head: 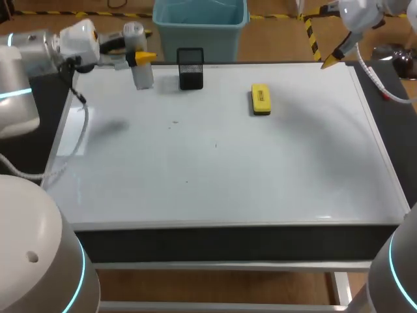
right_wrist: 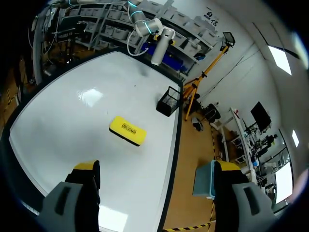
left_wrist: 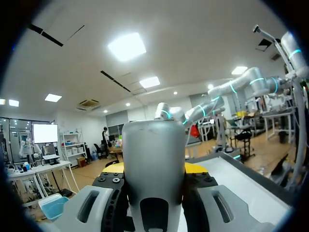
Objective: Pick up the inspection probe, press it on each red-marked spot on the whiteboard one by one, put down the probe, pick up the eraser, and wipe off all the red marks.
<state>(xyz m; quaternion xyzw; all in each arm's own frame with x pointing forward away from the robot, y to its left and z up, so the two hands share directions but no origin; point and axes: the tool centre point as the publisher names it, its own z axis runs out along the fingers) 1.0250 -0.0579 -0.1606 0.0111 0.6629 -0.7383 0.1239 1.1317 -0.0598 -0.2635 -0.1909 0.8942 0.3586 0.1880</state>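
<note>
Head view, upper left: the left gripper (head: pixel 138 57) is clamped on the inspection probe (head: pixel 142 75), a pale grey cylinder held roughly upright over the far-left corner of the whiteboard (head: pixel 215 195). I cannot tell whether its lower end touches the board. The left wrist view agrees, with the probe filling the gap between the fingers and both pressing its sides.

Just right of the probe, at upper middle, stands a black mesh holder (head: pixel 190 68). It is the nearest hazard, since a sideways sweep toward the centre with the probe low would likely clip it and tip it.

On the open board I can make out only a few tiny specks (head: pixel 174 122), too small to judge for colour. If these are the targets, a slightly misplaced press would probably miss them. A hard press with the probe off vertical might make the smooth cylinder slip in the grip.

Right of centre lies the yellow eraser (head: pixel 260 99), flat on the board and well apart from both arms. It is a low object on a slick surface, so a shallow grasp could push it along instead of lifting it.

At upper right, the right gripper (head: pixel 332 60) hangs over the far-right corner. Its fingers are spread wide and hold nothing, as the right wrist view shows.
</note>
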